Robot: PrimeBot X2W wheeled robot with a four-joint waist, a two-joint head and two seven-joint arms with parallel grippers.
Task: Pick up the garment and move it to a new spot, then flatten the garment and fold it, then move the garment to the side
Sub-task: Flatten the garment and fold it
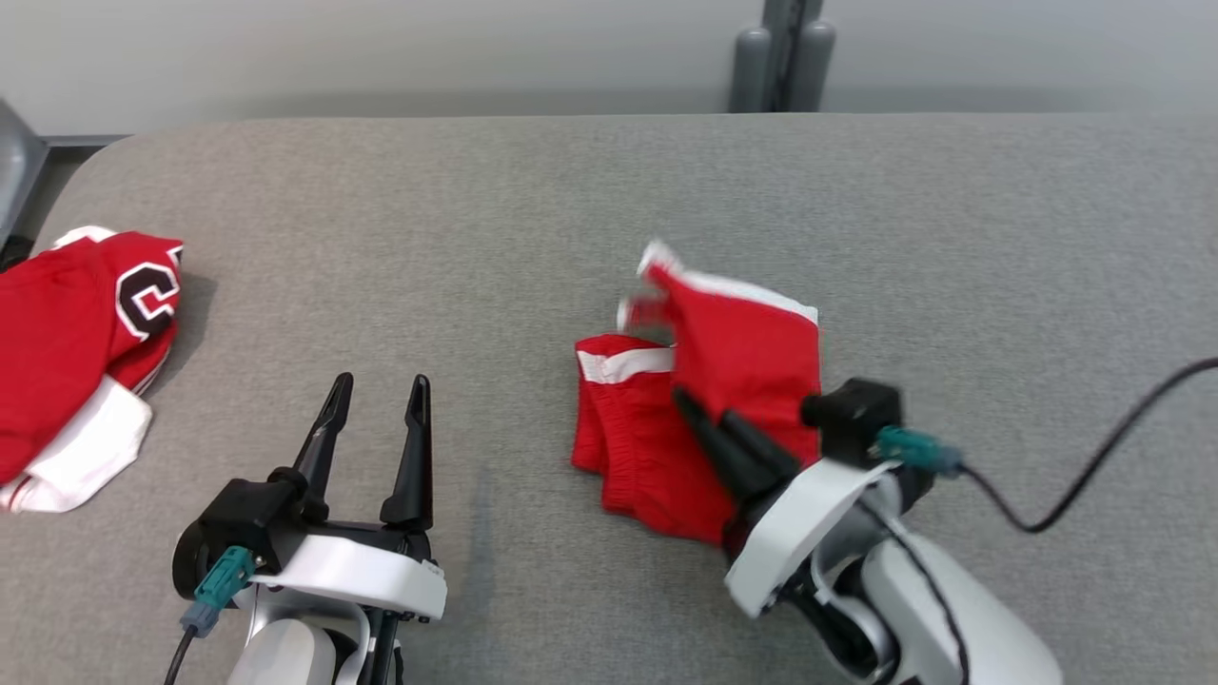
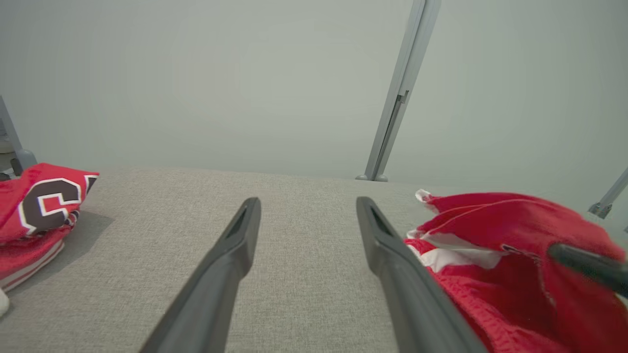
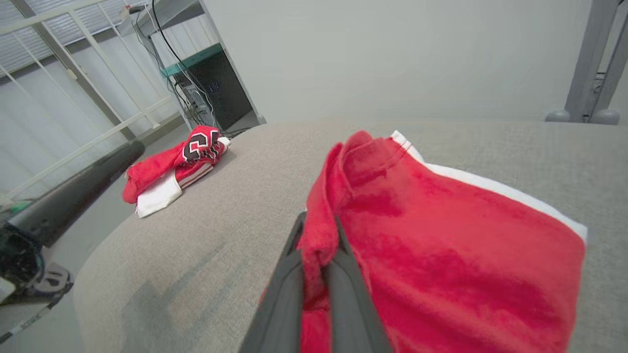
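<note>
The garment [image 1: 733,381] is a pair of red shorts with white stripes, lying rumpled right of the table's middle; one part is lifted and blurred. My right gripper [image 1: 699,414] is shut on a fold of its red cloth, and the right wrist view shows the garment [image 3: 441,255] pinched between the two dark fingers [image 3: 343,274]. My left gripper [image 1: 379,395] stands open over bare table to the left, nothing between its fingers [image 2: 230,255]. In the left wrist view the garment [image 2: 495,230] lies to the right.
A second red and white garment with a letter C [image 1: 76,352] lies at the table's left edge, also in the left wrist view [image 2: 39,206] and right wrist view [image 3: 176,166]. The grey cloth table [image 1: 476,219] is bare between. A grey post [image 1: 780,57] stands behind.
</note>
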